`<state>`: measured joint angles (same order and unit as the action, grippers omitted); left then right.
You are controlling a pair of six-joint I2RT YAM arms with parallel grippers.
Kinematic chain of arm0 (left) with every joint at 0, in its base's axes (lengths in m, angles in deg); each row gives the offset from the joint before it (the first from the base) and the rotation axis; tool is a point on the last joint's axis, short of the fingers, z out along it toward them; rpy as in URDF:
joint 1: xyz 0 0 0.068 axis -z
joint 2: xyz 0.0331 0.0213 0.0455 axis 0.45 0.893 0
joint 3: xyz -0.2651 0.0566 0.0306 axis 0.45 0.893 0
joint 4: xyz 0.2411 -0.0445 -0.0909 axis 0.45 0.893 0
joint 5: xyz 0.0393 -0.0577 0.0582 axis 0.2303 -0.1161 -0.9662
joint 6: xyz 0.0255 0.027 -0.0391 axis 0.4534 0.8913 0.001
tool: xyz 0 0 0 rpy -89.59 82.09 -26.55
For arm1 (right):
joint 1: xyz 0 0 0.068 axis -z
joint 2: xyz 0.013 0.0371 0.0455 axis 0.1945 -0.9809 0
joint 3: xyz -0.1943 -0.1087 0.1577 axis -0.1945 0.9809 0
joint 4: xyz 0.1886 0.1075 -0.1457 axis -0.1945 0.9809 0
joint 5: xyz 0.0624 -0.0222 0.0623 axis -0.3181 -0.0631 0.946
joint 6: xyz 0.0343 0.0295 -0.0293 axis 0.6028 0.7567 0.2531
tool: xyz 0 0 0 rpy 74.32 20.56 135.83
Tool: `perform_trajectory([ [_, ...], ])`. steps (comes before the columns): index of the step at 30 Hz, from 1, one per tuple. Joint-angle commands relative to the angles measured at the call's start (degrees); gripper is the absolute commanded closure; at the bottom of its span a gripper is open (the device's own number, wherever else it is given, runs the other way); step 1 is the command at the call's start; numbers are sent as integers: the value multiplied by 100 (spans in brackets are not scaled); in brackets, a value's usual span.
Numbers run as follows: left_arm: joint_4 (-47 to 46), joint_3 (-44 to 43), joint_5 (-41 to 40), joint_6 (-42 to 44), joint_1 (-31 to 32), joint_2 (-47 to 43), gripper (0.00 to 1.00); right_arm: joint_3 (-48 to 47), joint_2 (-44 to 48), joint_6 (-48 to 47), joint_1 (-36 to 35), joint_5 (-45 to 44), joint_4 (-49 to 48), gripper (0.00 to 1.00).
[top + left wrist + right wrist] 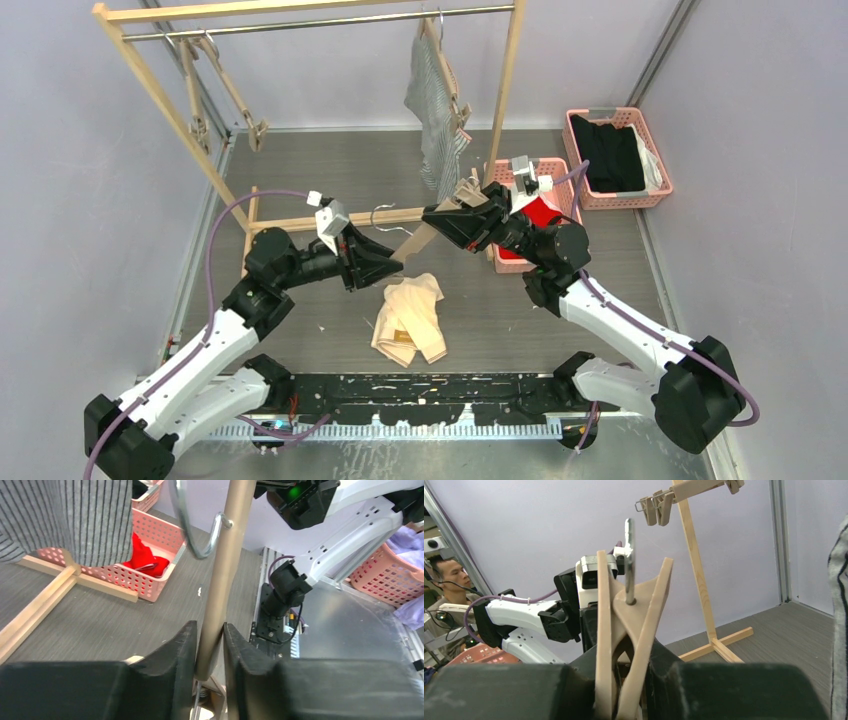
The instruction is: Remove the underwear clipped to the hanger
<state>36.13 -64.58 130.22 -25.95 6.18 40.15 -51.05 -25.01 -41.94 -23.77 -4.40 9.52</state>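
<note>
A robotics lab test cell; plain grey partition walls (330, 70) close in beyond the left pincer (398, 264) and the right pincer (430, 215); a black slotted mounting rail (430, 385) lies behind them; a purple cable (213, 250) trails back from the left pincer; a man (446, 575) sits past it, seen in the right wrist view.

On my feed the grey counter (500, 330) carries beige shorts (410, 318) crumpled near its middle, a near basket (552, 163) and a far basket (620, 201) at right, and the rack (295, 224) standing behind.
</note>
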Motion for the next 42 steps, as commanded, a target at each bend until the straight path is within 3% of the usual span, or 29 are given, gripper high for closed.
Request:
perform_trajectory([
  [1, -676, -269, 233, -208, 4, 76, 83, -46, 116, -61, -61, -76, -335, 99],
  [3, -824, -223, 174, -331, 3, 80, 99, -39, 105, -57, -70, -95, -342, 99],
  [12, -539, -278, -108, -519, 3, -270, 100, -28, 94, -143, -65, -237, -162, 97],
  [14, -240, -396, -191, -451, 0, -352, 100, -12, 93, -164, -70, -238, -153, 77],
  [16, 66, -555, -229, -365, 3, -424, 100, 30, 102, -198, -70, -238, -138, 37],
  [17, 158, -609, -208, -321, 0, -476, 100, 47, 112, -230, -70, -237, -109, 24],
  [19, 354, -703, -255, -243, 3, -584, 100, 45, 118, -299, -69, -184, 20, 13],
  [20, 536, -769, -322, -173, 1, -630, 100, 44, 121, -348, -66, -133, 116, 3],
  [24, 1652, -1129, -643, 224, 3, -753, 100, 74, 230, -674, -91, -163, 637, 0],
  [26, 2468, -1309, -909, 409, 3, -813, 100, 97, 367, -1083, -149, -451, 1373, 0],
  [31, 4773, -1866, -2151, 601, 1, -1008, 100, 156, 812, -2724, -1180, -2602, 3673, 0],
  [35, 6196, -2127, -3520, 533, 1, -1168, 100, 308, 681, -3117, -2008, -4208, 4616, 0],
  [38, 6616, -2154, -4143, 481, 3, -1214, 100, 406, 245, -3046, -2520, -5223, 5016, 0],
  [42, 6384, -2027, -4310, 414, 3, -1229, 100, 385, -682, -2781, -3018, -6193, 5377, 0],
])
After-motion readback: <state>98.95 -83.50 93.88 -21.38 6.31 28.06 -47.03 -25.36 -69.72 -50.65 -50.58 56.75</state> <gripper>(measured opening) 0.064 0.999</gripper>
